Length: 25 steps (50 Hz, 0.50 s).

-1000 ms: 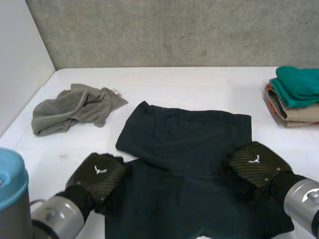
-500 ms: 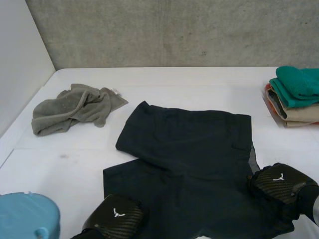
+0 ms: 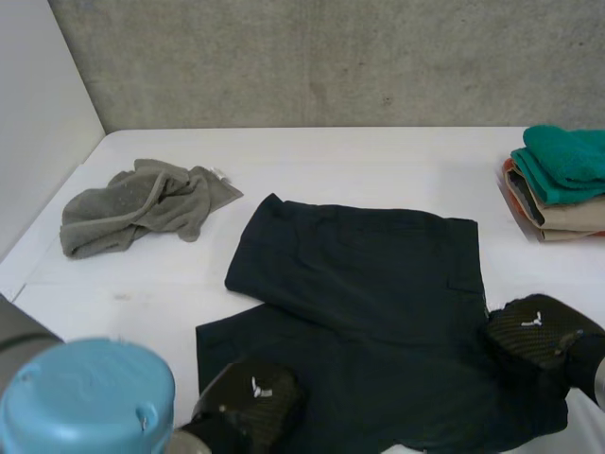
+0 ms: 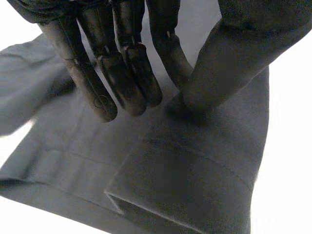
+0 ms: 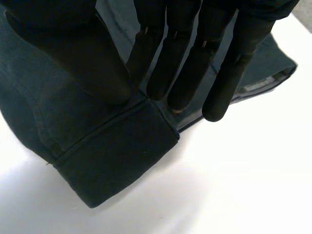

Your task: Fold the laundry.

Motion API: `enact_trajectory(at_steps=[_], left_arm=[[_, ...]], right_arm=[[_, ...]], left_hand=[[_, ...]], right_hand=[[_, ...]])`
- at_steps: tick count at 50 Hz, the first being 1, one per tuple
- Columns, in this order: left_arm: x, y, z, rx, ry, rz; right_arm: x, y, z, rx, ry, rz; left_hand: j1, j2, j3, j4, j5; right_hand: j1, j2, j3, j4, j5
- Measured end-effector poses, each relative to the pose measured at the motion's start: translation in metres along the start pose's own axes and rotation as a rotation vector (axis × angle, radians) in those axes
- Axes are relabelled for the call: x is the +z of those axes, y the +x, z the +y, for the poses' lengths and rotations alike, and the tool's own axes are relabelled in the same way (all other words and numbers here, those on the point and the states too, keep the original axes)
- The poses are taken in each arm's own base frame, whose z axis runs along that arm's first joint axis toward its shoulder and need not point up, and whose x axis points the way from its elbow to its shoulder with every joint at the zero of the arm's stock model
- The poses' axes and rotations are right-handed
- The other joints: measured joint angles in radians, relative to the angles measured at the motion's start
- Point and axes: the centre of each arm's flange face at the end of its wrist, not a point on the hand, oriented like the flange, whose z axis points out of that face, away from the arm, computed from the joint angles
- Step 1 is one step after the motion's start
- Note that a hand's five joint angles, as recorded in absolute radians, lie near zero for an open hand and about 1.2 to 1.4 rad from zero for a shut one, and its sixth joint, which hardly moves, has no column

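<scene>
Dark navy shorts (image 3: 359,284) lie spread on the white table (image 3: 378,161). My left hand (image 3: 248,402) is at the near left corner of the shorts. In its wrist view its straight fingers (image 4: 122,83) press the cloth (image 4: 195,170) against the cloth-wrapped thumb, next to a hemmed edge. My right hand (image 3: 537,333) is at the near right edge. There its fingers (image 5: 180,73) lie over a leg hem (image 5: 112,156) with the thumb on top of the cloth, pinching it.
A crumpled grey towel (image 3: 142,203) lies at the far left. A stack of folded clothes (image 3: 562,180), teal on top, sits at the right edge. A grey wall stands behind the table. My left arm's light-blue cap (image 3: 90,397) rises at the near left.
Both hands have slid from the sides of the shorts back to their near corners and closed on the cloth. The right side of the shorts has shifted a little.
</scene>
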Motion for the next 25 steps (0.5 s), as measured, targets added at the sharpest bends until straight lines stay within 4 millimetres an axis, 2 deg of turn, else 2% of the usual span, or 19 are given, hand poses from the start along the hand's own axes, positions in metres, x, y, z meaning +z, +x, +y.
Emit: enact_trajectory(at_steps=[4, 7, 10, 11, 12, 14, 18, 20, 25], left_arm=[[0.015, -0.018, -0.018, 0.02, 0.051, -0.054], [0.034, -0.035, -0.031, 0.052, 0.084, -0.103], [0.051, -0.049, -0.039, 0.08, 0.105, -0.143], [0.051, -0.049, -0.039, 0.08, 0.105, -0.143], [0.066, -0.061, -0.044, 0.097, 0.123, -0.179], [0.083, -0.077, -0.05, 0.11, 0.144, -0.222], [0.115, -0.11, -0.065, 0.133, 0.211, -0.313], [0.124, -0.118, -0.069, 0.14, 0.234, -0.337], [0.167, -0.159, -0.089, 0.182, 0.362, -0.457]], right_arm=[[0.005, 0.009, -0.006, 0.015, 0.014, 0.003], [0.015, 0.015, -0.012, 0.045, 0.028, -0.011], [0.025, 0.018, -0.019, 0.067, 0.046, -0.022], [0.025, 0.018, -0.019, 0.067, 0.046, -0.022], [0.035, 0.021, -0.027, 0.083, 0.069, -0.025], [0.046, 0.025, -0.036, 0.098, 0.098, -0.014], [0.07, 0.04, -0.051, 0.127, 0.145, 0.04], [0.077, 0.044, -0.055, 0.134, 0.155, 0.055], [0.114, 0.063, -0.072, 0.149, 0.2, 0.137]], left_hand=[[0.0, 0.001, 0.003, 0.0, 0.0], [0.0, 0.001, 0.003, 0.0, 0.0], [0.0, 0.001, 0.003, 0.0, 0.0], [0.0, 0.001, 0.003, 0.0, 0.0], [0.0, 0.001, 0.003, 0.0, 0.0], [0.0, 0.001, 0.003, 0.0, 0.0], [0.0, 0.001, 0.003, 0.001, 0.0], [0.0, 0.001, 0.003, 0.001, 0.0], [0.0, 0.002, 0.003, 0.004, 0.0]], right_hand=[[0.0, 0.0, 0.0, 0.0, 0.0], [0.0, 0.0, 0.001, 0.0, 0.0], [0.0, 0.0, 0.0, 0.0, 0.0], [0.0, 0.0, 0.0, 0.0, 0.0], [0.0, 0.0, 0.0, 0.0, 0.006], [0.0, 0.0, 0.0, 0.0, 0.009], [0.0, 0.0, 0.0, 0.0, 0.011], [0.0, 0.0, 0.0, 0.0, 0.012], [0.0, 0.0, 0.001, 0.0, 0.012]])
